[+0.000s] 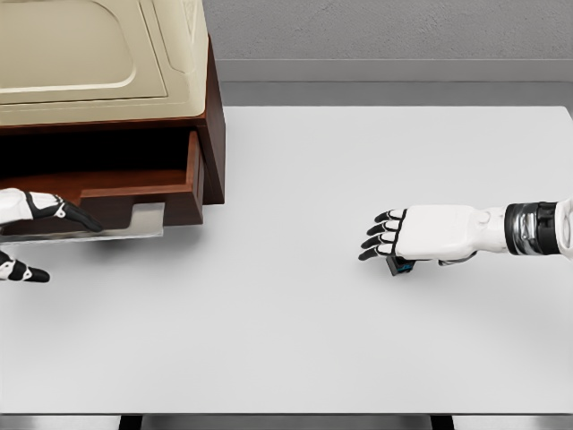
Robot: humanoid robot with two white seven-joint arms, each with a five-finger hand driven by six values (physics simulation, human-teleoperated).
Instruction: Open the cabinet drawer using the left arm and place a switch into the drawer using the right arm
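Drawer pulled out (inside shadowed); left hand fingers spread at it; right hand covers switch, grip unclear.

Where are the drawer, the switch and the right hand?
drawer [192, 170]: head view, on its wooden front panel.
switch [401, 266]: head view, on the dark part under the palm.
right hand [434, 233]: head view, on its back.

Brown cabinet drawer pulled open, small dark switch on table
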